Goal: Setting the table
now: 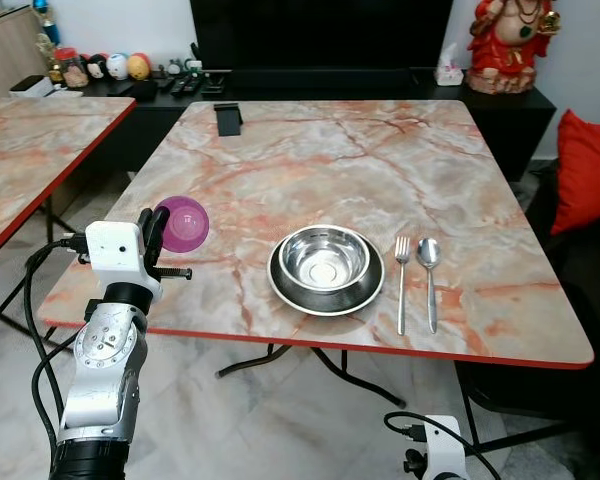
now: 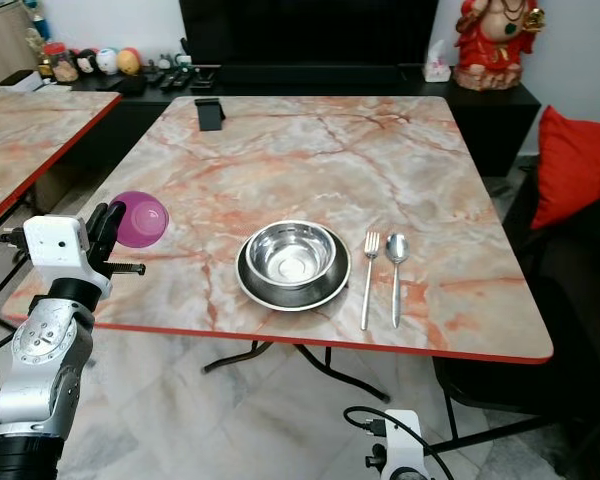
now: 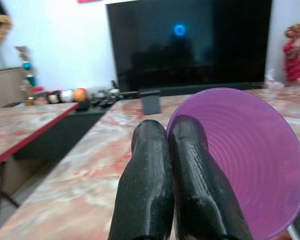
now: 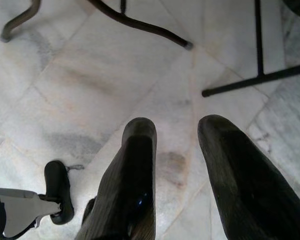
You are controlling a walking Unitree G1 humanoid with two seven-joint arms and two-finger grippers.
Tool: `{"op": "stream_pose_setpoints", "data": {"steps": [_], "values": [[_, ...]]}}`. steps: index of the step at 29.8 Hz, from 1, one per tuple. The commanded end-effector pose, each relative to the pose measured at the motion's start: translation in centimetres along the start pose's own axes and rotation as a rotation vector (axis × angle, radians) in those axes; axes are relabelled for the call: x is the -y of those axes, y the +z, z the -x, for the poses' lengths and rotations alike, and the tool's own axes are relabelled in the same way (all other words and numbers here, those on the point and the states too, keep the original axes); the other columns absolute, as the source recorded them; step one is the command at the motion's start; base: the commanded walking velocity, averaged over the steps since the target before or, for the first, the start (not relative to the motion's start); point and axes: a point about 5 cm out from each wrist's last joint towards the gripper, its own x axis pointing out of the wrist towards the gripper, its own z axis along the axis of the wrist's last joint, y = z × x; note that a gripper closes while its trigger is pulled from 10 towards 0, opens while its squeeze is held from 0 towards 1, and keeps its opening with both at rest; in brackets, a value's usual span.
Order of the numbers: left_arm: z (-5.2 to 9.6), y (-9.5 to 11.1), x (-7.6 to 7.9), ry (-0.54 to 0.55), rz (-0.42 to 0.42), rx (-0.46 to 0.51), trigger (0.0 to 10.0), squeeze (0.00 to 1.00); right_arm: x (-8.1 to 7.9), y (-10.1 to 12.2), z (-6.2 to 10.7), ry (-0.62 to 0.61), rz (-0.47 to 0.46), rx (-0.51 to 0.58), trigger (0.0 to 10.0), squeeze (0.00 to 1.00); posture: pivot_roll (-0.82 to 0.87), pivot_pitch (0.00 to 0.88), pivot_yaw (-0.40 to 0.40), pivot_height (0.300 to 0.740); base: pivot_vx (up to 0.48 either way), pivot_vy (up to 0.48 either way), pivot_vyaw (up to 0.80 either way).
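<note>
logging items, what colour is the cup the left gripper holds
Translucent purple cup, pinched at its rim by the left gripper; clearest in left wrist view.

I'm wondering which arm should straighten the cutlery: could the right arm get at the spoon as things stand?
Probably yes. The right gripper hangs open and empty over the floor, below the table's near edge, and the spoon lies near that edge on the robot's right, with nothing lying between it and the edge.
</note>
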Motion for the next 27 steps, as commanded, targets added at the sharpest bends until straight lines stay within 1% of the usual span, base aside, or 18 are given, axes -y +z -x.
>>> {"op": "stream_pose_setpoints", "data": {"steps": [1, 7, 12, 24, 27], "values": [[-0.1, -0.1, -0.04, -0.003, 0.002, -0.011, 10.0, 0.0, 0.01, 0.06, -0.02, 0.001, -0.002, -0.004, 10.0, 0.0, -0.03, 0.0, 0.02, 0.74, 0.0, 0.0, -0.71], [-0.11, -0.11, 0.16, -0.006, 0.006, -0.01, 10.0, 0.0, 0.04, 0.16, -0.03, 0.001, 0.004, 0.0, 10.0, 0.0, -0.03, 0.0, 0.018, 0.74, 0.0, 0.0, -0.67], [-0.05, -0.2, 0.48, -0.015, -0.009, -0.011, 10.0, 0.0, 0.03, 0.23, -0.04, 0.005, 0.01, 0.005, 10.0, 0.0, -0.03, 0.0, 0.019, 0.74, 0.0, 0.0, 0.0], [-0.12, -0.18, 0.46, -0.015, -0.011, -0.009, 10.0, 0.0, -0.02, 0.2, -0.03, 0.008, 0.007, 0.004, 10.0, 0.0, -0.03, 0.0, 0.02, 0.74, 0.0, -0.373, 0.0], [-0.18, -0.14, 0.13, -0.002, -0.006, -0.01, 10.0, 0.0, -0.02, 0.19, -0.03, 0.01, 0.009, 0.003, 10.0, 0.0, -0.03, 0.0, 0.02, 0.74, 0.0, 0.0, 0.0]]}}
